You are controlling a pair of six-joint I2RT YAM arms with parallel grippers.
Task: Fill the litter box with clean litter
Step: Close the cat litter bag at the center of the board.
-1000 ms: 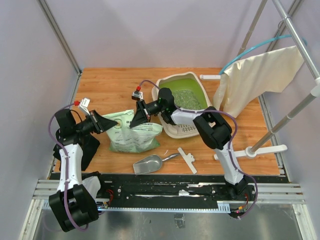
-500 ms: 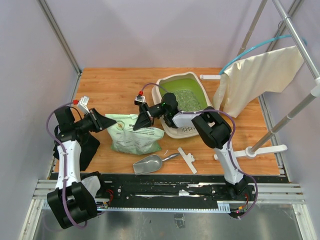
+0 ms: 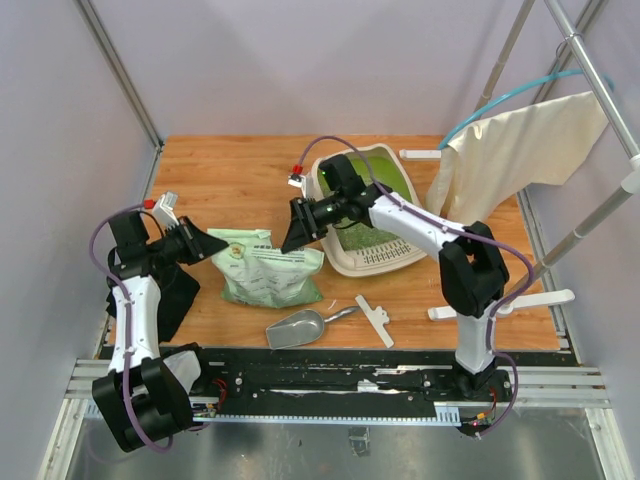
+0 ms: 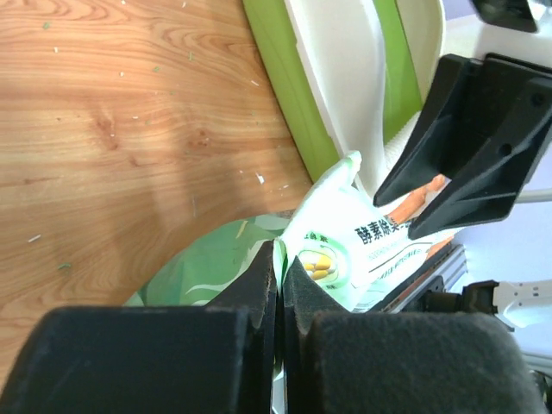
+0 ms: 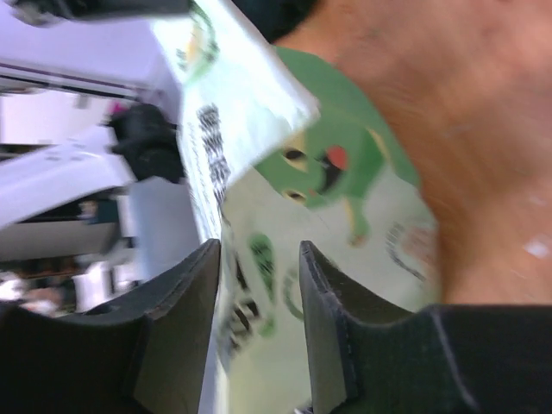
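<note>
The litter box [image 3: 375, 262] stands at the back centre of the table, cream-white with a bright green inside. Clean litter [image 3: 352, 238] lies in it, partly hidden by my right arm. A light green printed bag [image 3: 268, 270] stands upright to its left. My left gripper [image 3: 205, 243] is shut on the bag's left corner, and the left wrist view shows the bag's edge [image 4: 304, 226] pinched between the pads. My right gripper [image 3: 290, 240] hangs open just above the bag's right end. The blurred bag [image 5: 285, 198] shows beneath its spread jaws, with nothing between them.
A silver metal scoop [image 3: 298, 328] lies near the front edge beside a white T-shaped piece [image 3: 375, 320]. A cream cloth [image 3: 520, 150] hangs from a rail at the right. A white bar [image 3: 420, 154] lies behind the box.
My right gripper has opened and let go of the bag's right end, and it has moved a little to the right. The bag has settled lower. The left gripper still grips its corner.
</note>
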